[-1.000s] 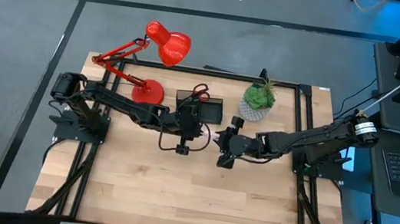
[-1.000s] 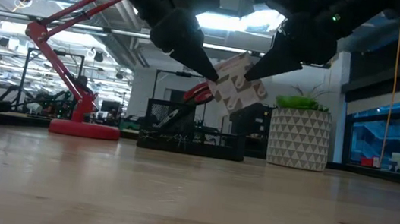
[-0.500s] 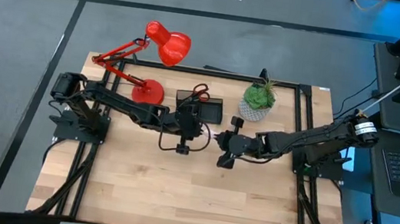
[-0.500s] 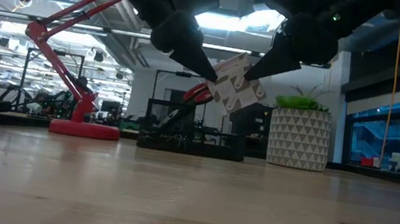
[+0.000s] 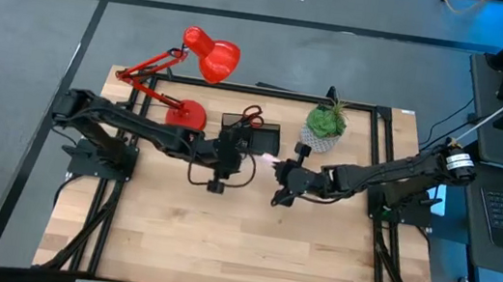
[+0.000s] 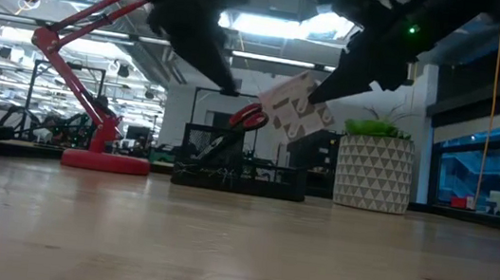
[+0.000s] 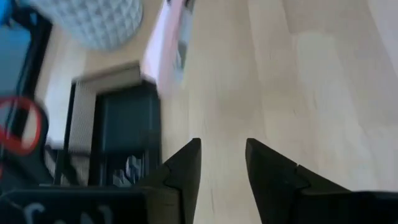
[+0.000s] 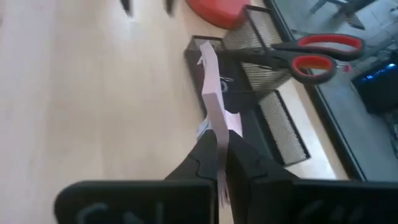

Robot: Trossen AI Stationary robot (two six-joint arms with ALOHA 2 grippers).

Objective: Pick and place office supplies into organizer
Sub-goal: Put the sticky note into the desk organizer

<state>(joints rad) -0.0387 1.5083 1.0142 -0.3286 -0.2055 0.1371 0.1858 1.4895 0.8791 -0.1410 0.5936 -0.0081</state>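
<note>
Right gripper (image 8: 219, 163) clamped on the pink sticky-note pad (image 8: 213, 102), fingers pinching its lower edge; pad held edge-on and tilted, clear of the counter (image 5: 238, 246). In the low view, same pad (image 6: 295, 106) seen raised in the air in front of the organizer (image 6: 241, 162), hanging from the right gripper (image 6: 326, 84) at a slant. In the high view, pad (image 5: 272, 158) located just beside the organizer's (image 5: 257, 139) right edge, not inside any compartment; right gripper (image 5: 278, 173) near the counter's middle, just in front of the potted plant (image 5: 324, 124).

Left gripper (image 7: 222, 163) parted and empty, fingers spread over bare wood. In the high view, left gripper (image 5: 221, 161) positioned just in front of the organizer, apart from the pad. In the low view, left gripper (image 6: 217, 71) raised off the counter, to the left of the pad, not touching it.

Red-handled scissors (image 8: 301, 54) standing in the organizer's (image 8: 264, 99) tall mesh section, handles up; also visible in the high view (image 5: 252, 116) and low view (image 6: 247, 118). Red desk lamp (image 5: 187, 79) standing at the counter's rear left, base near the organizer.
</note>
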